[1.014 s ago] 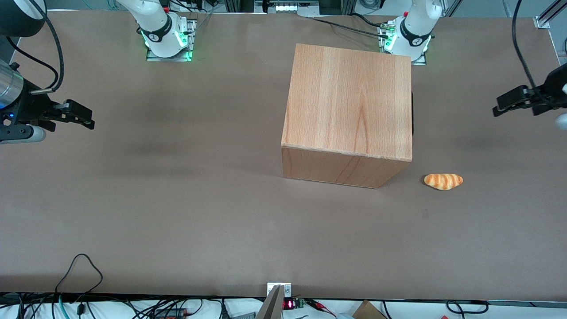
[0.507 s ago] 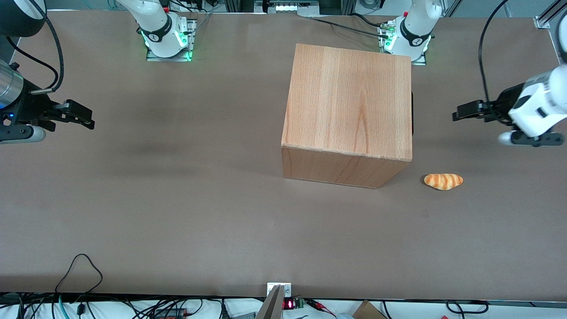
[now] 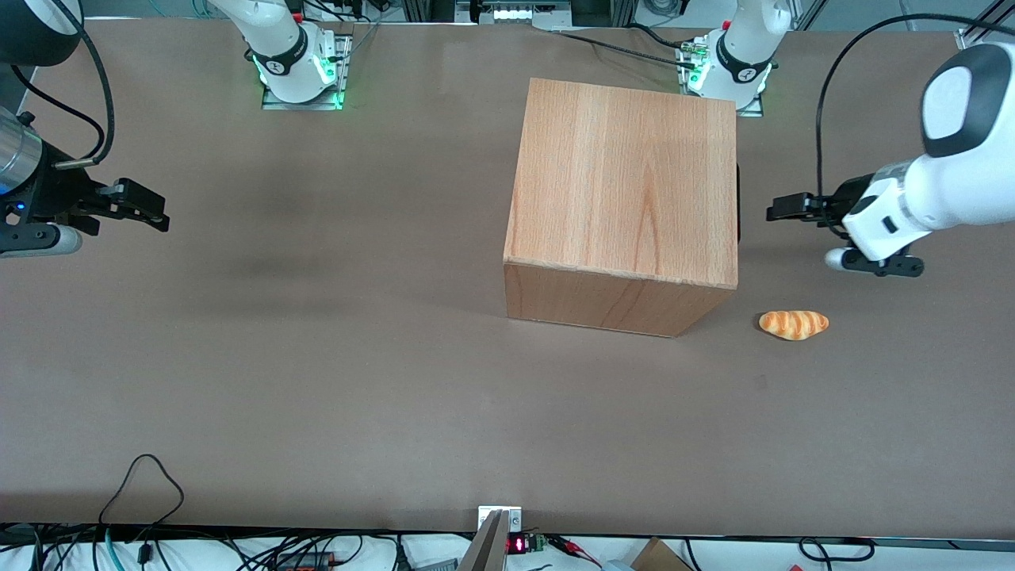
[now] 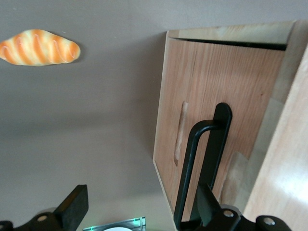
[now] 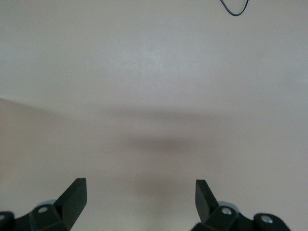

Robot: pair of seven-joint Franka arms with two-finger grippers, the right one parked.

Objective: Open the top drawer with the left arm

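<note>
Gripper (image 3: pixel 781 214) of glossy white left arm (image 3: pixel 936 190) hovered near cabinet | jaws wide apart, holding nothing | light-wood top drawer (image 4: pixel 216 91) with black bar handle (image 4: pixel 199 159) shut

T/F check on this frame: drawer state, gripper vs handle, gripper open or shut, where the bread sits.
1. The top drawer is pulled fully out. False: its front panel sits about flush with the cabinet, not yet opened.
2. The left arm's gripper is apart from the cabinet, at the side facing the working arm's end of the table. True.
3. The gripper is shut on the black bar handle. False: its fingers are spread and nothing is held.
4. The bread roll lies on the table, nearer the front camera than the gripper. True.
5. The bread roll sits on top of the cabinet. False: it is on the table beside it.
</note>
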